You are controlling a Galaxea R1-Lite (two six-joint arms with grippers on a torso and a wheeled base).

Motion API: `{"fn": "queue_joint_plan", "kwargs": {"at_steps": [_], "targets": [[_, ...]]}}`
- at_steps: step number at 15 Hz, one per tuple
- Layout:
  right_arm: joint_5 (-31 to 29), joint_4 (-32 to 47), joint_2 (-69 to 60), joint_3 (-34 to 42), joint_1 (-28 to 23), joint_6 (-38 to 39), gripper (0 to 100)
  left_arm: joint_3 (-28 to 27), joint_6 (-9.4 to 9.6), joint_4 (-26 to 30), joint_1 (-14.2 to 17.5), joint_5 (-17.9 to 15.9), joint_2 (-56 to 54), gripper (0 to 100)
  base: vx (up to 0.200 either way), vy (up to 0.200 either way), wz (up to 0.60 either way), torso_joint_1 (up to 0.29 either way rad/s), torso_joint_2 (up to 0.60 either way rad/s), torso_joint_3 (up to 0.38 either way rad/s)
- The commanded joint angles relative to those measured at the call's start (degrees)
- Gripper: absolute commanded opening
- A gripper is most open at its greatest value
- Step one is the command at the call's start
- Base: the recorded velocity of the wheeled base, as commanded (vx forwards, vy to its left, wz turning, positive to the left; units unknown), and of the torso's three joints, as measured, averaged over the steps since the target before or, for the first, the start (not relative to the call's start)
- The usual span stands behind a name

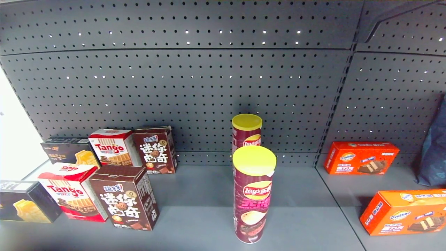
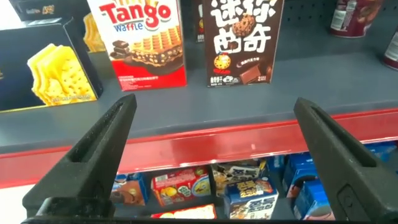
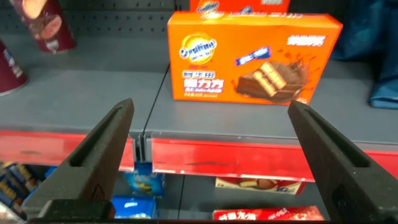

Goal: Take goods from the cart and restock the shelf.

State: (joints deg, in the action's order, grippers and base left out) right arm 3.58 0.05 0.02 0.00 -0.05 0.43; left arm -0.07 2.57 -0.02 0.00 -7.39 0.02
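I find the left gripper (image 2: pixel 214 102) before the shelf's (image 1: pixel 306 209) red front edge, fingers spread wide and holding nothing. The right gripper (image 3: pixel 211 104) is the same, facing the front orange box (image 3: pixel 249 59). On the shelf, the front chip can (image 1: pixel 253 195) stands upright just ahead of the rear chip can (image 1: pixel 246 134). Snack boxes (image 1: pixel 127 197) stand at left, and the rear orange box (image 1: pixel 360 157) at right.

I have my left pincer (image 2: pixel 214 102) spread wide, its two dark fingers well apart and gripping nothing. My right pincer (image 3: pixel 211 104) stands the same way, fingers splayed wide and empty, with both tips pointing away from the wrist camera.
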Motion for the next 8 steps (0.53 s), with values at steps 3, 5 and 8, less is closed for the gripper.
{"fn": "queue_joint_plan", "kwargs": {"at_steps": [3,5,8], "targets": [[0.02,0.04,-0.02,0.00,0.05,0.01,100,-0.01,0.06,0.02,0.00,0.00,-0.02,100,0.000,0.000,0.00,0.000,0.00,0.000],[0.02,0.04,-0.02,0.00,0.05,0.01,100,-0.01,0.06,0.02,0.00,0.00,-0.02,100,0.000,0.000,0.00,0.000,0.00,0.000],[0.02,0.04,-0.02,0.00,0.05,0.01,100,-0.01,0.06,0.02,0.09,0.00,-0.02,100,0.000,0.000,0.00,0.000,0.00,0.000]]}}
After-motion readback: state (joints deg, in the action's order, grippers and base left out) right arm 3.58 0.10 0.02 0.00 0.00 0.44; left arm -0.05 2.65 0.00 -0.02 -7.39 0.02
